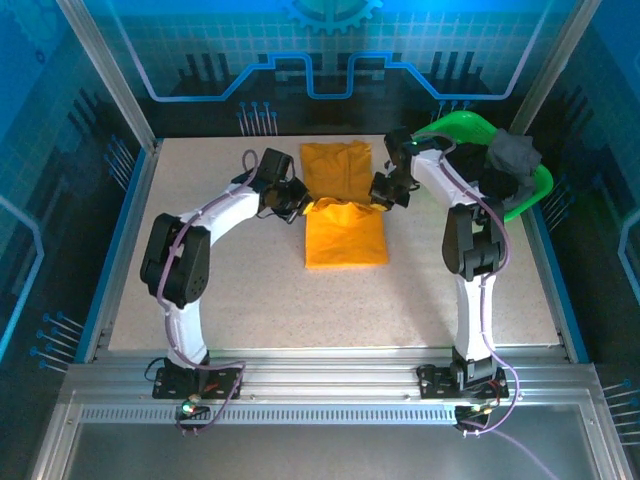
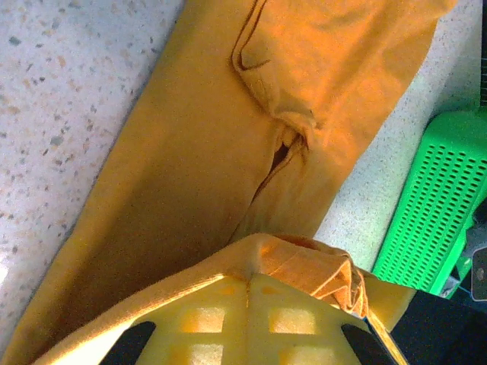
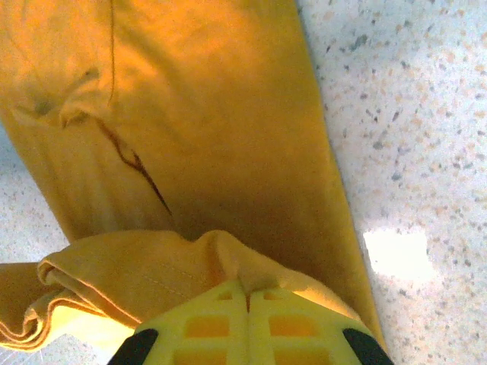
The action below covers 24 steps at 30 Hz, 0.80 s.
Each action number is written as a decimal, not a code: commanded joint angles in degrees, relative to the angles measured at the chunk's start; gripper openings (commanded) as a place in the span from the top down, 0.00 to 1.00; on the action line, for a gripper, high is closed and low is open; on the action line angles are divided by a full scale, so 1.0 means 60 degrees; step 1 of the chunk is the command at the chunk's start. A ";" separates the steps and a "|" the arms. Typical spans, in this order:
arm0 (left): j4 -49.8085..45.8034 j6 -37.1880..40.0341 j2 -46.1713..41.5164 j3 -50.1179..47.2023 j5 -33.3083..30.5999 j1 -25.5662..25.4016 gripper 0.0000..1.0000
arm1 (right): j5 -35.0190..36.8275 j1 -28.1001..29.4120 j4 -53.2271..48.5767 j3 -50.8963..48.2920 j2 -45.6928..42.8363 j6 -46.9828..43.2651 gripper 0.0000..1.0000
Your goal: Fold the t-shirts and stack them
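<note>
An orange-yellow t-shirt point(image 1: 343, 215) lies in the middle of the table, partly folded, with its far part point(image 1: 337, 168) flat and a fold lifted across the middle. My left gripper point(image 1: 298, 203) is shut on the left end of that lifted fold. My right gripper point(image 1: 382, 193) is shut on its right end. In the left wrist view the yellow jaws meet on a bunched hem of the t-shirt point(image 2: 304, 262). In the right wrist view the jaws pinch a ridge of the cloth point(image 3: 205, 258). Dark t-shirts point(image 1: 512, 160) lie heaped in the basket.
A bright green plastic basket point(image 1: 462, 127) stands at the back right, close to my right arm; its perforated wall point(image 2: 437, 205) shows in the left wrist view. Speckled table point(image 1: 300, 300) spreads in front of the shirt. Blue rails edge the table left and right.
</note>
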 commanded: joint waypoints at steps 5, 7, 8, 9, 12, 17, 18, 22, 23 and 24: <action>-0.0022 0.0461 0.1034 0.0950 0.0461 0.0361 0.67 | -0.0327 -0.0355 -0.0615 0.1422 0.1094 -0.0227 0.65; 0.0117 0.0627 0.0932 0.0908 0.0246 0.0424 0.55 | -0.0232 -0.0434 -0.0487 0.1496 0.0972 -0.0437 0.50; 0.0134 0.0670 0.0799 0.0811 0.0198 0.0425 0.52 | -0.0162 -0.0466 -0.0480 0.1489 0.0848 -0.0497 0.46; 0.0176 0.0660 0.0566 0.0603 0.0150 0.0426 0.50 | -0.0129 -0.0489 -0.0486 0.1422 0.0667 -0.0565 0.43; 0.0405 0.0386 -0.0587 -0.0729 -0.0092 0.0205 0.49 | 0.0042 -0.0495 -0.0328 0.0450 -0.0200 -0.0707 0.41; 0.0965 -0.1301 -0.2623 -0.3792 -0.0402 -0.0767 0.53 | -0.0098 -0.0282 0.1063 -0.3503 -0.2572 -0.0286 0.44; 0.1284 -0.1821 -0.2912 -0.4373 -0.0446 -0.1041 0.53 | -0.0211 -0.0245 0.1437 -0.4330 -0.3065 -0.0172 0.44; 0.2440 -0.3239 -0.3060 -0.5604 -0.0554 -0.1825 0.50 | -0.0630 -0.0189 0.2437 -0.6496 -0.4142 0.0016 0.44; 0.2610 -0.3437 -0.2924 -0.5705 -0.0513 -0.1891 0.50 | -0.0727 -0.0187 0.2557 -0.6772 -0.4164 0.0024 0.44; 0.2743 -0.3659 -0.2771 -0.5805 -0.0489 -0.1953 0.50 | -0.0837 -0.0195 0.2636 -0.6967 -0.4094 0.0024 0.44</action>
